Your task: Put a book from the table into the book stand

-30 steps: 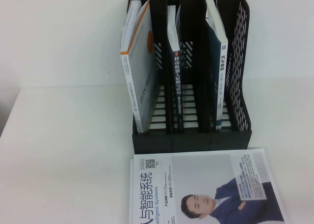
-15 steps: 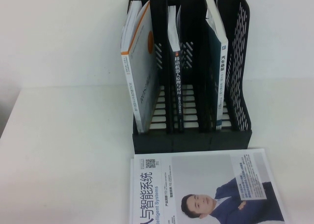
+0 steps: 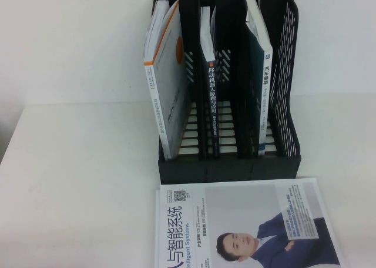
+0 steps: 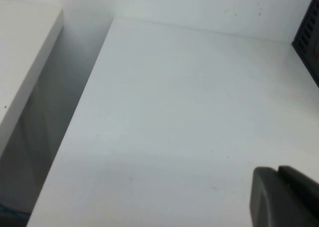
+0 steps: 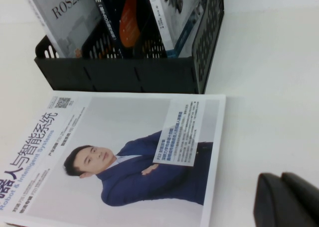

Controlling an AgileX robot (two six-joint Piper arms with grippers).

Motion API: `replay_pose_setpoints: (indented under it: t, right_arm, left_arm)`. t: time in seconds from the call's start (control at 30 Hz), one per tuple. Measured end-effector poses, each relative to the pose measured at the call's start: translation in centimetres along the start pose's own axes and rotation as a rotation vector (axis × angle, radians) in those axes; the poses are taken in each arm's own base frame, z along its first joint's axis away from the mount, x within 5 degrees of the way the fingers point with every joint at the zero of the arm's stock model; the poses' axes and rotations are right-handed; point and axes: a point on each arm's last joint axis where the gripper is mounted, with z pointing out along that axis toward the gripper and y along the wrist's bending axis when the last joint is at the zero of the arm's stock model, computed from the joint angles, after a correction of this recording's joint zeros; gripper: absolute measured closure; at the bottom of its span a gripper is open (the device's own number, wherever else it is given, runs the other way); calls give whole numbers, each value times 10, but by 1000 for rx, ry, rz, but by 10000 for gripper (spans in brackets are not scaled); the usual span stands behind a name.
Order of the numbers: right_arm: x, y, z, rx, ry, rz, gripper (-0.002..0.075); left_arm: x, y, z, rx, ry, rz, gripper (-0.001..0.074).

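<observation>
On the table [image 3: 76,180], neither arm shows in the high view. The left gripper [image 4: 286,197] appears only in its own wrist view, above bare tabletop near the table's left edge; its jaws are fully closed and hold nothing. The right gripper [image 5: 289,199] appears in its wrist view above the tabletop, just beside the book with the suited man [image 3: 244,224]; its jaws are fully closed, and nothing is seen in them.

The book [image 3: 260,80], with its dark teal-blue cover, stands upright in the right-hand slot of the book stand [image 3: 229,162]. Its spine faces the robot, its long axis is near vertical, and it leans slightly toward the left at the top. The white-and-orange book [image 3: 166,86] occupies the left slot and a dark-spined book [image 3: 211,97] the middle slot. The book with the suited man lies flat, touching the stand's front base.
</observation>
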Motion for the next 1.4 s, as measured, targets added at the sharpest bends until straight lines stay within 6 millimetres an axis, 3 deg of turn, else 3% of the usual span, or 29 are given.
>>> replay_pose_setpoints:
  t: [1.1,1.4]
  right_arm:
    - [0,0,0,0,0,0,729]
    - [0,0,0,0,0,0,729]
  left_arm:
    - [1,-2,0,53,8,165,738]
    - [1,-3,0,63,12,83,738]
